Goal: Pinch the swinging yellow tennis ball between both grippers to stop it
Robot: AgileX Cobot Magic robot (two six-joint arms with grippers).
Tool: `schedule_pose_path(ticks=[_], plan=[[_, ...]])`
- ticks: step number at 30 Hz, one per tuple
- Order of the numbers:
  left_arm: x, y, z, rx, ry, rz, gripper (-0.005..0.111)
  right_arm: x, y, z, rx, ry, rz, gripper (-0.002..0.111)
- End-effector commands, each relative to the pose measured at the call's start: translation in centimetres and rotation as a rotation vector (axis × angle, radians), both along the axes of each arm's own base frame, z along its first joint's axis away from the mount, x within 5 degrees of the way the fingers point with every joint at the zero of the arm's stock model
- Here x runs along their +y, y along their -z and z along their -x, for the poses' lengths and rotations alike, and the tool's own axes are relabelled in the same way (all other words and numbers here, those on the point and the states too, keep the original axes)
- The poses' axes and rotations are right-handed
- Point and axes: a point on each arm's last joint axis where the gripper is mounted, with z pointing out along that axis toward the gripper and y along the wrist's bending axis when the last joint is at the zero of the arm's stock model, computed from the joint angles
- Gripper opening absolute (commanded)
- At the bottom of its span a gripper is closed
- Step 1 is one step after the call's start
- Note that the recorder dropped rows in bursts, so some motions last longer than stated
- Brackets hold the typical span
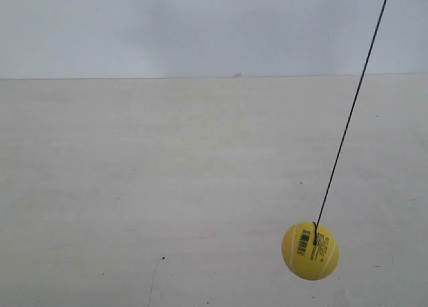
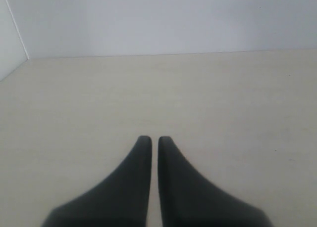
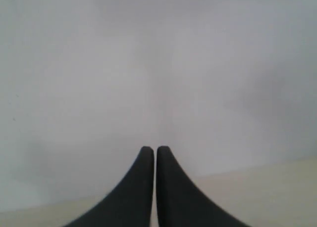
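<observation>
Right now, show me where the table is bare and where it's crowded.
Bare: the table from the wall across the exterior view's left and middle, and the stretch ahead of the left gripper. Crowded: only the exterior view's right, where the yellow tennis ball hangs on its slanted string.

**Pale Table, Plain Wall**

A pale beige, faintly wood-grained tabletop point(image 1: 134, 186) fills most of the exterior view. It meets a flat light-grey wall point(image 1: 200, 26) along a straight far edge. A tiny raised nick point(image 1: 237, 74) breaks that edge near its middle. On the near part of the table sits a small dark speck point(image 1: 162, 258), and a thin faint scratch point(image 1: 152, 283) runs down from just beside it. In the left wrist view a second wall panel point(image 2: 7, 44) joins the grey wall at a corner seam point(image 2: 17, 31).
</observation>
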Motion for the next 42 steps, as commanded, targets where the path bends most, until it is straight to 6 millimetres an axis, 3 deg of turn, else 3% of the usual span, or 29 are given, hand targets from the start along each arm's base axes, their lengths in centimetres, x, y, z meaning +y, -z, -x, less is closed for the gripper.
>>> schedule_pose_path(ticks=[1, 15, 19, 42], plan=[[0.0, 0.1, 0.0, -0.005, -0.004, 0.019, 0.005, -0.3, 1.4, -0.2, 0.129, 0.048, 0.086, 0.0], [0.0, 0.1, 0.0, -0.005, -0.004, 0.019, 0.005, -0.6, 3.9, -0.1, 0.398, 0.075, 0.357, 0.0], [0.0, 0.1, 0.0, -0.005, -0.004, 0.019, 0.005, -0.6, 4.5, 0.0, 0.47, 0.063, 0.352, 0.0], [0.0, 0.1, 0.0, -0.005, -0.004, 0.019, 0.005, -0.5, 4.5, 0.0, 0.474, 0.057, 0.31, 0.0]])
